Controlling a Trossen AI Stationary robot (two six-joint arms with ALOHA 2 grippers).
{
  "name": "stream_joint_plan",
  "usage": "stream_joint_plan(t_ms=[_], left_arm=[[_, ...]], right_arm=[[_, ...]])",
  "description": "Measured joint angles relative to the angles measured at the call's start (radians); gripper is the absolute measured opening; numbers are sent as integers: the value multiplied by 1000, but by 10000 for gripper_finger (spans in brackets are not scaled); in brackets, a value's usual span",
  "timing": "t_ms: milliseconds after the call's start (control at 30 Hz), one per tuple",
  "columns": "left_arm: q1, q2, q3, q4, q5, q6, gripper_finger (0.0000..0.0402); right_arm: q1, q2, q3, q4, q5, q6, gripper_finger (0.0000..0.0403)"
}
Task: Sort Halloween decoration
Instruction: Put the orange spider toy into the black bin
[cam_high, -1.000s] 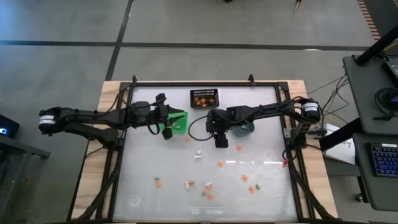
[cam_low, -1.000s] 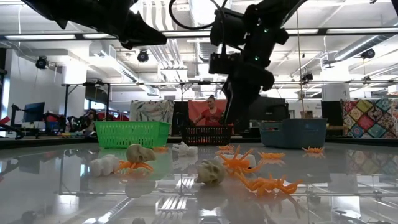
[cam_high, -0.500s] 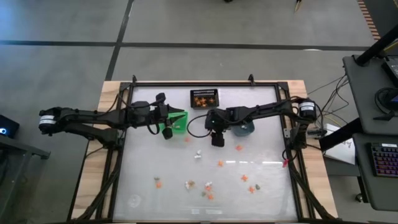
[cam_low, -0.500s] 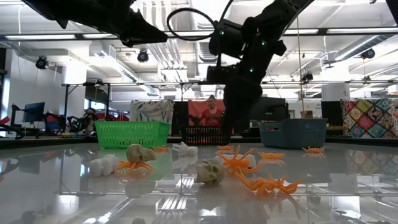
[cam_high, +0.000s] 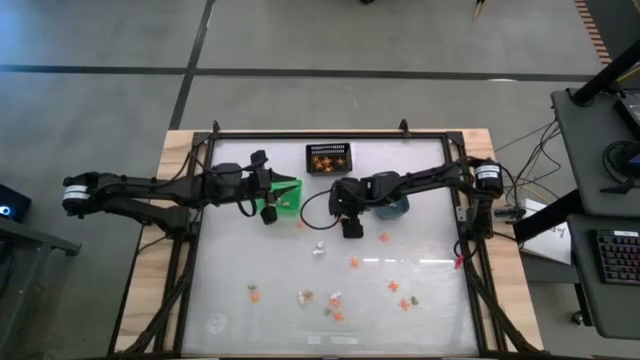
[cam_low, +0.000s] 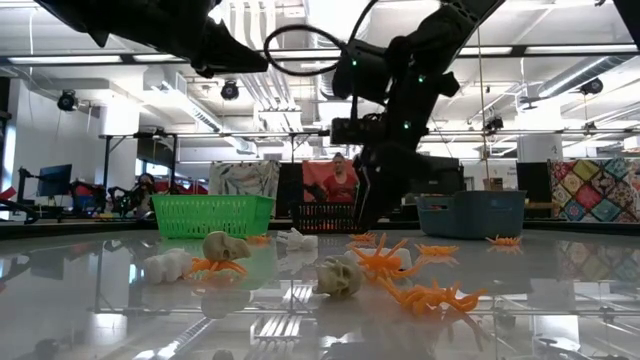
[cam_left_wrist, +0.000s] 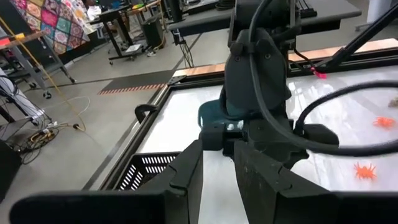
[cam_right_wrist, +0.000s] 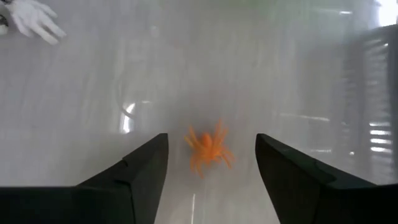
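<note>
The Halloween decoration lies scattered on the white table: orange spiders (cam_high: 353, 262), a white piece (cam_high: 319, 247) and skulls (cam_low: 339, 275) toward the near edge. One orange spider (cam_right_wrist: 208, 149) lies flat on the table right below my right gripper (cam_right_wrist: 211, 163). That gripper is open and tilted down, with a finger on either side of the spider, clear of it. My left gripper (cam_left_wrist: 218, 177) hangs still above the green bin (cam_high: 288, 196), fingers a narrow gap apart with nothing between them.
A black mesh bin (cam_high: 328, 157) holding orange pieces stands at the far edge. A blue-grey bin (cam_high: 393, 207) sits under my right arm. A metal frame (cam_high: 205, 240) runs around the table. A person (cam_low: 340, 182) shows in the room behind.
My right gripper has sunk toward the table and drifted slightly toward the left edge, coming down over the orange spider. The trinkets and bins lie as before.
</note>
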Motion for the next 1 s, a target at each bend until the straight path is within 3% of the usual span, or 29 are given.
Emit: stream_joint_plan(t_ms=[67,233,300,533,1000], left_arm=[[0,0,-8,1,30,-12,75],[-3,0,-67,0,245,-56,75],[-7,0,-92,-5,280,-71,75],[-10,0,-129,-16,281,-97,75],[-11,0,-130,-12,279,-118,75]], right_arm=[[0,15,-2,-1,0,0,230],[0,48,-1,3,-4,0,228],[0,54,0,4,-5,0,228],[0,55,-1,3,-4,0,217],[0,56,-3,6,-22,0,128]])
